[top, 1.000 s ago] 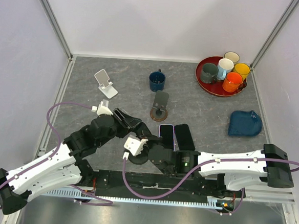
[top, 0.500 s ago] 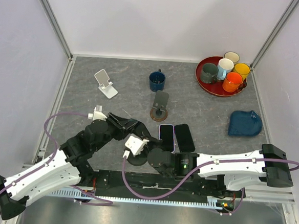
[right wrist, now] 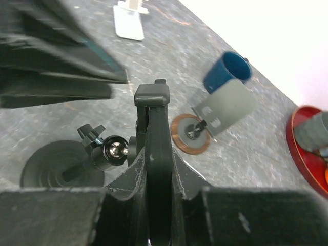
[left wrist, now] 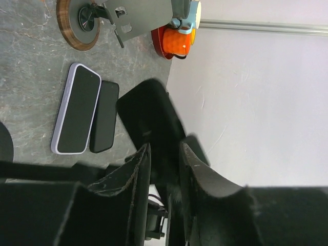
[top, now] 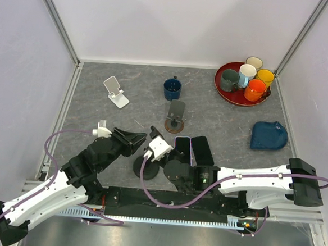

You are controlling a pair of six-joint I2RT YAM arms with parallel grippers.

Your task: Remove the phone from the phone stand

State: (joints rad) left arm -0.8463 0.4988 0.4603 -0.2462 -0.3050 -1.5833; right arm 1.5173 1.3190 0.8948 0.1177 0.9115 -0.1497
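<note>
My left gripper (top: 135, 138) is partly shut and holds nothing; the dark shape beyond its fingers (left wrist: 142, 166) in the left wrist view is the phone stand's holder. In the right wrist view this gripper's empty fingers (right wrist: 77, 61) are a dark blur at the upper left. My right gripper (top: 152, 154) is shut on the upright holder plate (right wrist: 154, 118) of the black phone stand. The stand's ball joint (right wrist: 113, 150) and round base (right wrist: 43, 171) sit just to the left. The base also shows in the top view (top: 144, 169).
A lilac-cased phone (top: 182, 149) and a black phone (top: 201, 150) lie flat side by side. A grey stand on a wooden disc (top: 176, 116), a blue mug (top: 172, 88) and a white stand (top: 116, 91) are farther back. A red tray (top: 221, 89) of mugs and a blue cloth (top: 269, 135) are on the right.
My left gripper has partly shut. My right gripper has shifted slightly up and right, still gripping the stand's holder.
</note>
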